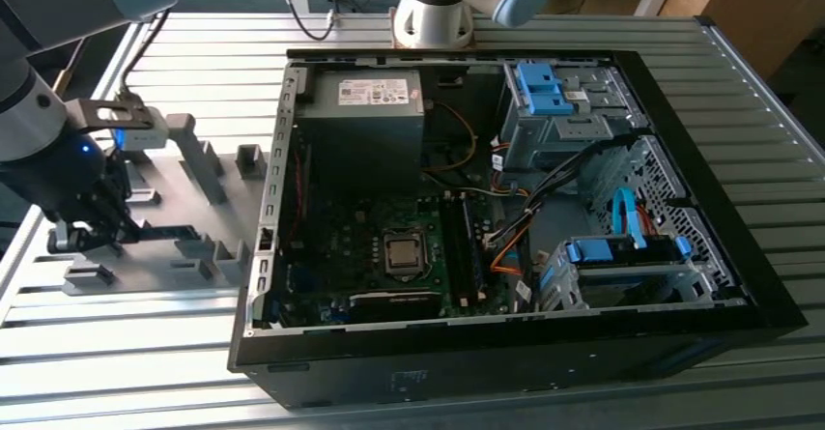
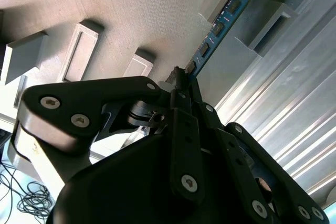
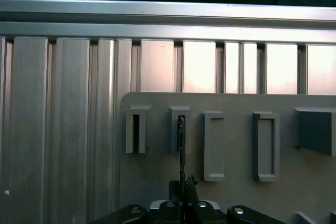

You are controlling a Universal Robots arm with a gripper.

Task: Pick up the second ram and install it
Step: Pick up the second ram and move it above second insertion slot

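Note:
The second ram (image 2: 218, 27) is a narrow blue-green board with black chips. My gripper (image 2: 181, 78) is shut on its near end. Its far end rests in a slotted grey fixture block (image 2: 239, 1). In the first wrist view the ram (image 3: 181, 145) appears edge-on as a thin dark line, running from the gripper (image 3: 182, 184) into the second slotted block (image 3: 180, 127). In the exterior view the gripper (image 1: 80, 237) hangs low over the grey fixture plate (image 1: 174, 256), at the exterior view's left of the open computer case (image 1: 516, 353).
Several grey fixture blocks (image 3: 214, 145) stand in a row on the plate, and one slotted block (image 3: 135, 129) beside the ram stands empty. The case holds a motherboard (image 1: 386, 256), a power supply (image 1: 361, 130), blue drive brackets (image 1: 542, 87) and loose cables. A ribbed aluminium table (image 1: 129, 372) lies underneath.

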